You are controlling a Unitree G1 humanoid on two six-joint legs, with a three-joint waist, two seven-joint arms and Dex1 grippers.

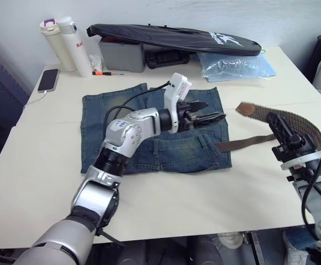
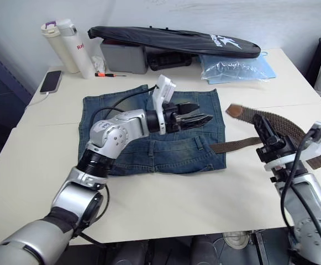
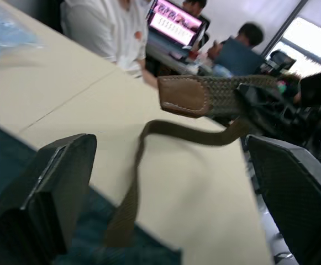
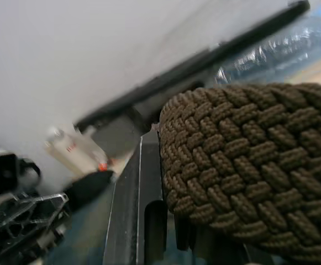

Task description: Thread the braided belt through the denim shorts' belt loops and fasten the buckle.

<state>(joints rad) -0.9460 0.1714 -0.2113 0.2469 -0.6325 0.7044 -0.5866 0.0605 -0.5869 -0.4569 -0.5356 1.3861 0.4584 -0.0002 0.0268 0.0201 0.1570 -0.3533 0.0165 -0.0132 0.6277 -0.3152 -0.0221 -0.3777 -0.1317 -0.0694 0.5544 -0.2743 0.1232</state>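
The right pincer (image 2: 265,135) is clenched on the braided belt (image 2: 284,126) midway along, lifted above the tabletop's (image 1: 166,199) right edge. The left pincer (image 1: 207,117) hovers released above the denim shorts (image 1: 149,149), aimed at the belt's leather tip (image 3: 185,95). It should probably leave that tip and go down to the shorts' waistband next. The belt is brown and woven; one end trails onto the shorts' waistband.

Cream table (image 1: 166,199). Denim shorts (image 1: 149,152) flat at centre. Far edge: two bottles (image 1: 66,44) at robot's left, phone (image 1: 48,80) just beside them, grey case (image 1: 121,55) under a long black bag (image 1: 177,37), clear blue plastic bag (image 1: 235,65) to the right. Braided belt (image 1: 243,144) trails off the shorts onto the table.
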